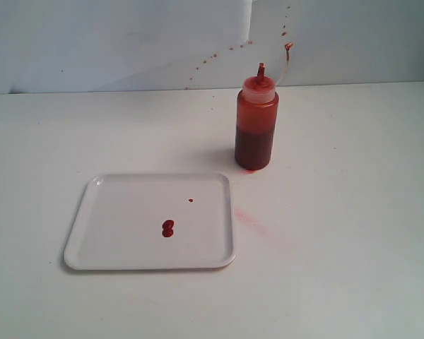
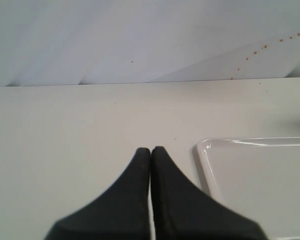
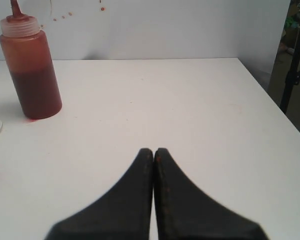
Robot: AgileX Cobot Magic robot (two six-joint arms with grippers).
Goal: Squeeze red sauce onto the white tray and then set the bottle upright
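The bottle (image 1: pixel 256 127) stands upright on the white table just beyond the far right corner of the white tray (image 1: pixel 113 240); it also shows in the right wrist view as the bottle (image 3: pixel 32 70). A double blob of red sauce (image 1: pixel 168 228) lies near the tray's middle, with a small drop (image 1: pixel 191 200) beyond it. Neither arm appears in the exterior view. My left gripper (image 2: pixel 150 150) is shut and empty above the table beside a corner of the tray (image 2: pixel 206 155). My right gripper (image 3: pixel 153 151) is shut and empty, well apart from the bottle.
A faint pink smear (image 1: pixel 249 219) marks the table right of the tray. Red specks (image 1: pixel 212 58) dot the white back wall. The table's right edge (image 3: pixel 270 100) drops off to a dark stand (image 3: pixel 292 65).
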